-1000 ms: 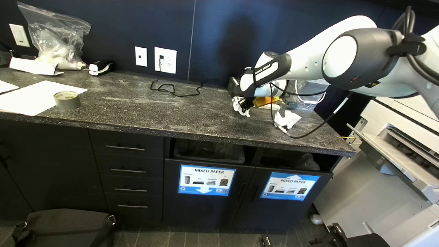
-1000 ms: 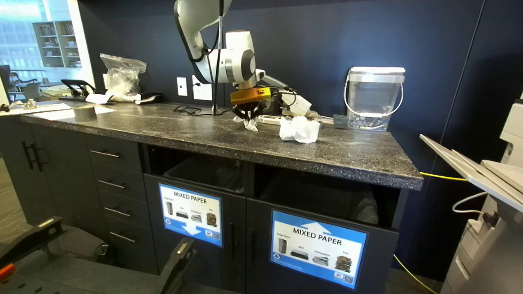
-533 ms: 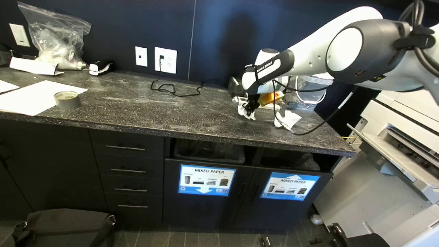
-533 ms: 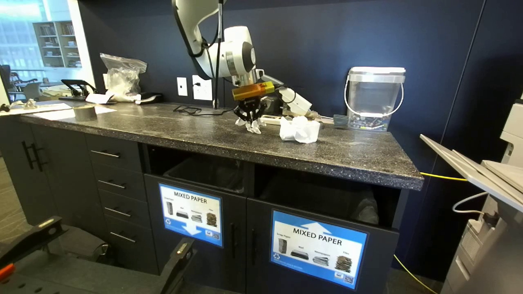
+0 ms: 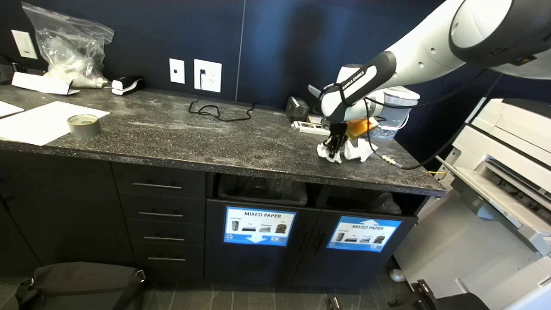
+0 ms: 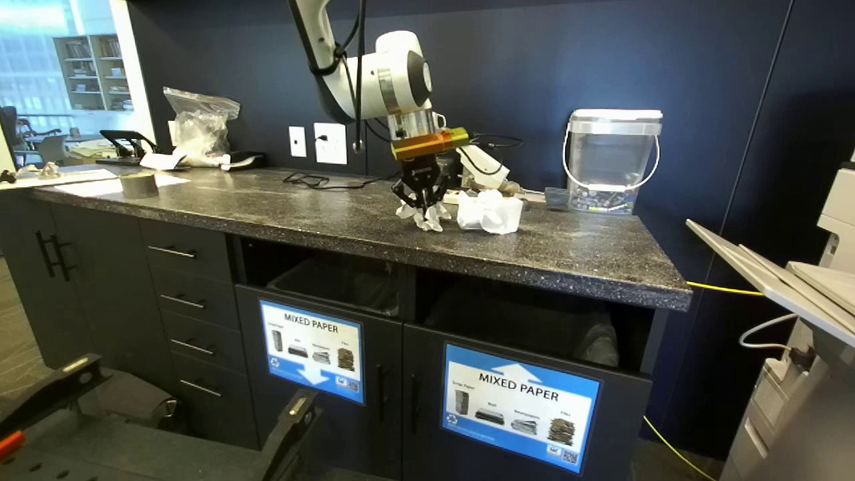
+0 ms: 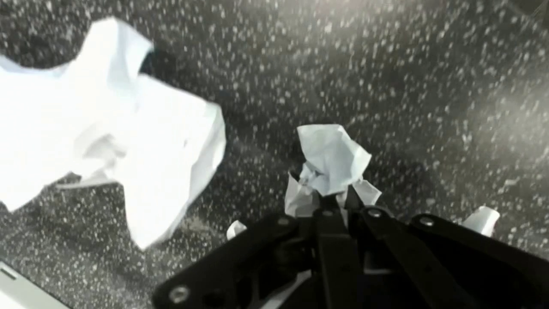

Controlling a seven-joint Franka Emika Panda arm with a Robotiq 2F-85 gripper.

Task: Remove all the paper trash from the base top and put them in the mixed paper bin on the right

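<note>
Gripper [image 7: 347, 212] was clamped on a crumpled paper scrap [image 7: 330, 159] low at the base top [image 6: 574, 247] (contact unclear), edges splaying out, presumably pinched mid-wad for a secure carry to the right-hand mixed paper bin [image 6: 524, 404], while a larger scrap [image 6: 491, 212] sat just beside, apart

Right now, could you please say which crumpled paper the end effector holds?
The paper farther from the bucket, between the fingers; the other paper lies free beside it.

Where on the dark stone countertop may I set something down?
Bare: the front stretch between the round grey tape roll and black gripper; the corner in front of the clear plastic bucket. Crowded: around the gripper, beside the large crumpled white paper.
</note>
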